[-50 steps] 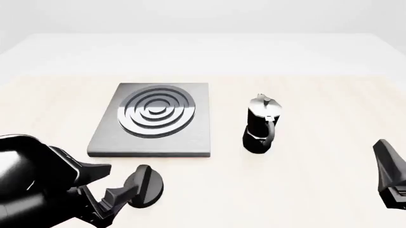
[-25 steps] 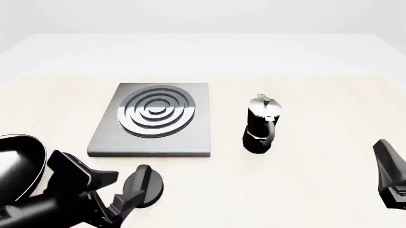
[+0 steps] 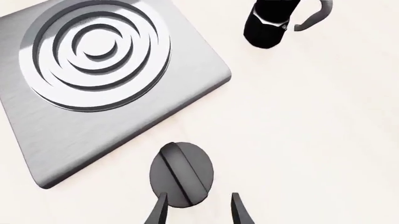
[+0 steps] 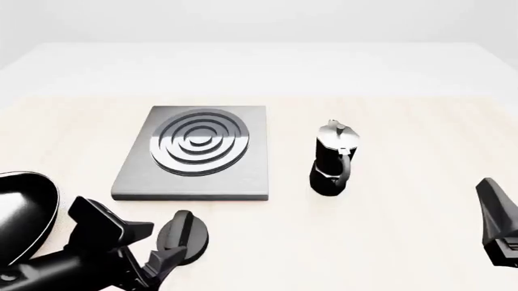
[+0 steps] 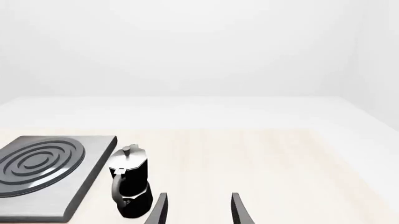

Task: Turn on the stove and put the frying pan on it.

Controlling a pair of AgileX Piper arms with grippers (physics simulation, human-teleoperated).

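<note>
L gripper (image 3: 196,210) jaws apart, empty — tips at knob (image 3: 181,174); R gripper (image 5: 198,207) apart, empty.

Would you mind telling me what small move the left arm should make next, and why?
Probably ease the left gripper forward and down so its open fingers straddle the ridge of the knob. The knob sits just ahead of the fingertips, ungrasped, and the frying pan is off the stove, so turning the knob likely comes first.

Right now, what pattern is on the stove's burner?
Concentric silver and black rings on the grey stove, clearest in the left wrist view.
</note>
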